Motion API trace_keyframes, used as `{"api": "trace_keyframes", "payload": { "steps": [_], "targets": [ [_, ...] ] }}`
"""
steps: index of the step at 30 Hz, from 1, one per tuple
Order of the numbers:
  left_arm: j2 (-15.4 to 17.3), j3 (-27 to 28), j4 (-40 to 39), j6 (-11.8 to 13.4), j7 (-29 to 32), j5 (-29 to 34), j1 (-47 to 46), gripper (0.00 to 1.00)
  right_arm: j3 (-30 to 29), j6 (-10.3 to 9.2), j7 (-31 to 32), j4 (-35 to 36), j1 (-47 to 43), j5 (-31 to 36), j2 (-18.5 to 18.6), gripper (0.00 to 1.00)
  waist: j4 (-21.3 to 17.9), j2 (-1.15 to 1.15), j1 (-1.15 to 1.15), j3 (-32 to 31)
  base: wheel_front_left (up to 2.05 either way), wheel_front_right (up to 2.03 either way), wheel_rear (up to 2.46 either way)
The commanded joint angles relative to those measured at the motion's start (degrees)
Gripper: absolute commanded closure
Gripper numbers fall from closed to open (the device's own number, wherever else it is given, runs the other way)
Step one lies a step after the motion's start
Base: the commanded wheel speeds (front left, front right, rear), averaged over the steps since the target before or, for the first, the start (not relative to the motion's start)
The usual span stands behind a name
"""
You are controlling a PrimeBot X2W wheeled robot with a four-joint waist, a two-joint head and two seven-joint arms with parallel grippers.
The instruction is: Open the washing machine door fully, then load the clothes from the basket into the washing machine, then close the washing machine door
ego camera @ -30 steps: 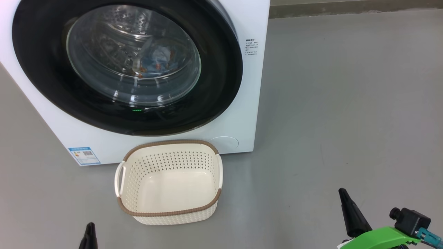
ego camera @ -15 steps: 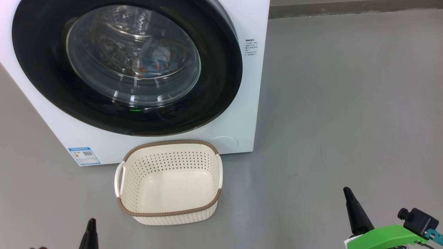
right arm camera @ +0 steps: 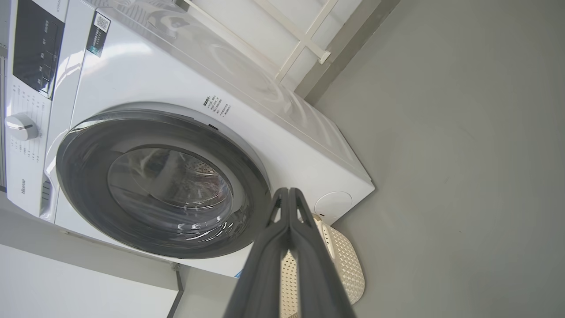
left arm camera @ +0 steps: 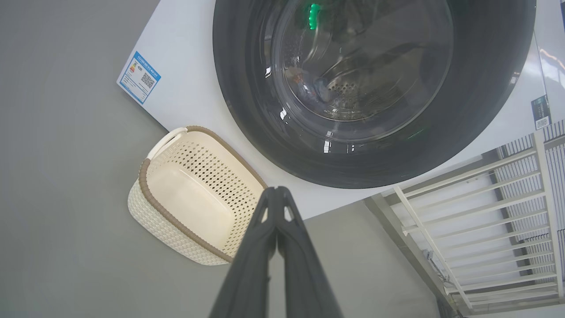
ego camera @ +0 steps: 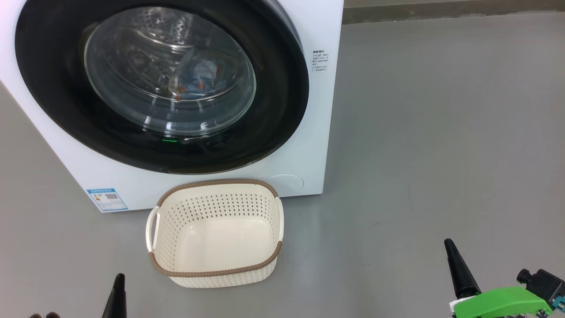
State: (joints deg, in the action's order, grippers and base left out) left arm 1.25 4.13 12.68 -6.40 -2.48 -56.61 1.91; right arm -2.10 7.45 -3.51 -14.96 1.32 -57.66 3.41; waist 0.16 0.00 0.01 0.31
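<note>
The white washing machine fills the upper left of the head view. Its round black door lies flush against the front. Behind the glass, light blue clothes with orange prints rest in the drum. On the floor before the machine stands the cream basket, nothing in it. My left gripper is shut at the bottom edge, left of the basket. My right gripper is shut at the lower right, well apart from the basket. The left wrist view shows the left gripper pressed together; the right wrist view shows the right gripper likewise.
Grey floor spreads to the right of the machine. A blue label marks the machine's lower left corner. A white railing stands beside the machine in the left wrist view. The control panel with a knob is in the right wrist view.
My right gripper has slid a little to the right. My left gripper's tip has edged slightly right. The machine, door and basket have stayed put.
</note>
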Motion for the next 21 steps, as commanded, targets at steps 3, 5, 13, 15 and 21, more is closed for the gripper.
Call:
{"api": "trace_keyframes", "payload": {
  "steps": [3, 5, 13, 15, 21],
  "targets": [
    [1.2, 1.4, -1.0, -0.4, 0.7, -3.4, -2.9, 1.00, 0.3, 0.03, 0.7, 1.2, 3.0, -3.2, 0.5, 1.00, 0.0, 0.00, 0.00, 0.0, 0.00, 0.00, 0.00],
    [1.2, 1.4, -0.9, -0.5, 1.1, -4.7, -3.1, 1.00, 0.2, 0.03, 1.1, 1.2, 3.0, -4.6, 0.5, 1.00, 0.0, 0.00, 0.00, 0.0, 0.00, 0.00, 0.00],
    [1.2, 1.6, -0.5, -0.6, 2.3, -9.3, -3.8, 1.00, -0.3, 0.03, 2.2, 1.2, 3.3, -9.2, 0.5, 1.00, 0.0, 0.00, 0.00, 0.0, 0.00, 0.00, 0.00],
    [1.3, 1.6, -0.4, -0.6, 2.6, -10.6, -4.0, 1.00, -0.5, 0.03, 2.6, 1.2, 3.4, -10.5, 0.5, 1.00, 0.0, 0.00, 0.00, 0.0, 0.00, 0.00, 0.00],
    [1.3, 1.7, -0.1, -0.7, 3.8, -15.2, -4.8, 1.00, -1.0, 0.03, 3.8, 1.1, 3.6, -15.1, 0.4, 1.00, -0.1, 0.00, 0.00, -0.1, 0.00, 0.00, 0.00]
  ]
}}
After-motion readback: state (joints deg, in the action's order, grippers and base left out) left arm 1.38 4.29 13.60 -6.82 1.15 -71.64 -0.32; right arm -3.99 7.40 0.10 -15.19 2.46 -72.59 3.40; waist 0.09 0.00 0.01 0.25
